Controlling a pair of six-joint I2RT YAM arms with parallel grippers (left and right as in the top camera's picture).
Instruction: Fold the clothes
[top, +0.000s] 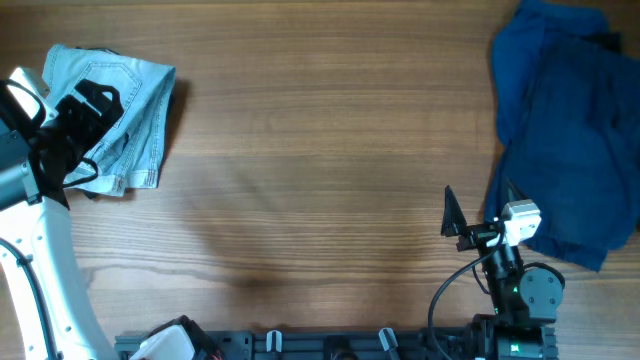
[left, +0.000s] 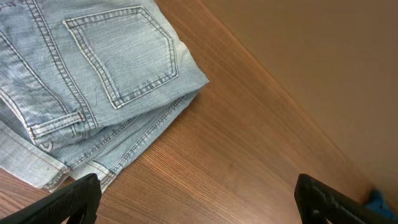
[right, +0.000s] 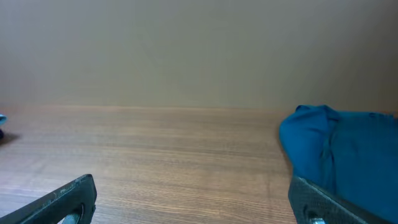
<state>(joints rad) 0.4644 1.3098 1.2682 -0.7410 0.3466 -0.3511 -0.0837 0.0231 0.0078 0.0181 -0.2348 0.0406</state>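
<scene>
Fingers of the left hand (top: 92, 104) are standing spread wide, hovering over the folded pale-blue denim shorts (top: 140, 95) lying at the worktop's (top: 320, 160) left end. The right hand (top: 478, 215) is gaping too, gripping nothing, just beside the dark-blue garment heap (top: 565, 130) at the right end.

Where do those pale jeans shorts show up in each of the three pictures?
Overhead: the pale denim shorts lie at the top left.
Left wrist: they fill the upper left, back pocket facing up.
Right wrist: not recognisably in it.
Shared landmark: the dark-blue clothes pile, top right overhead, lower right in the right wrist view, and a sliver at the left wrist view's bottom right corner.
</scene>
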